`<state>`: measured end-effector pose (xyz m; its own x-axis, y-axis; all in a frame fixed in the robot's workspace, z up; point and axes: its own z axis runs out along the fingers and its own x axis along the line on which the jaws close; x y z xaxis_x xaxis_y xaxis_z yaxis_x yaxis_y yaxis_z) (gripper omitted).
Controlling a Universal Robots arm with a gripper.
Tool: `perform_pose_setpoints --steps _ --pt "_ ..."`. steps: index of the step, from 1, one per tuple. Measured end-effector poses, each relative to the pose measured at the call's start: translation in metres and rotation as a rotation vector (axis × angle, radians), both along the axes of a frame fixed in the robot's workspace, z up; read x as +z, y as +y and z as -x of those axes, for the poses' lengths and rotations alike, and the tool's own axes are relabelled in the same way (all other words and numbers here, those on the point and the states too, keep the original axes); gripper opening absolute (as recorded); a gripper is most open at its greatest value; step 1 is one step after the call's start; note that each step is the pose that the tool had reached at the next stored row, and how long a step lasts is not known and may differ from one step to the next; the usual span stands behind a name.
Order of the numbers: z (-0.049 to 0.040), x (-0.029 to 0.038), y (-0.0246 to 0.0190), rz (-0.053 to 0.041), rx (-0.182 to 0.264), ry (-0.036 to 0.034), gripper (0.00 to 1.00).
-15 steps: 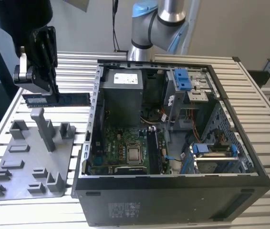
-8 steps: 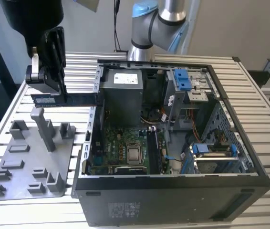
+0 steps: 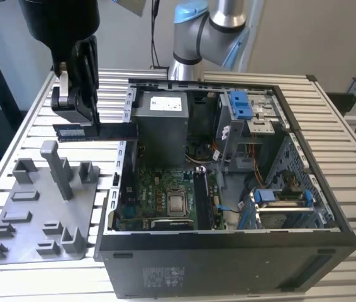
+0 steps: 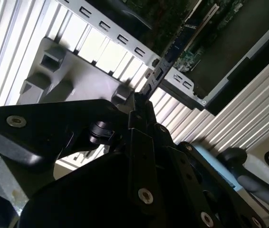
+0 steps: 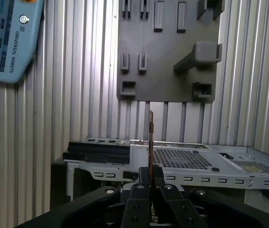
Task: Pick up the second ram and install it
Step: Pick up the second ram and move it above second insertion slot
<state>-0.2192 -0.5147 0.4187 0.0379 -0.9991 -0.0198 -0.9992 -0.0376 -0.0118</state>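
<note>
The gripper was shut tight on the second ram, held level with its long axis pointing at the open computer case. The motherboard lay lower, toward the exterior view's right.

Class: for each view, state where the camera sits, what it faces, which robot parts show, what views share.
Exterior view: off the arm, looking down into the computer case; arm and gripper show.
First wrist view: wrist-mounted, facing the holder tray past the gripper.
Second wrist view: also wrist-mounted, past the gripper toward the computer case.
All share the second ram.
</note>
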Motion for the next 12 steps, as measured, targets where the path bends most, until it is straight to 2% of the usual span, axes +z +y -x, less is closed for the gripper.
perform_pose_setpoints --steps 12 --pt "-0.0249 0.0000 0.0000 0.0000 0.000 0.0000 0.14"
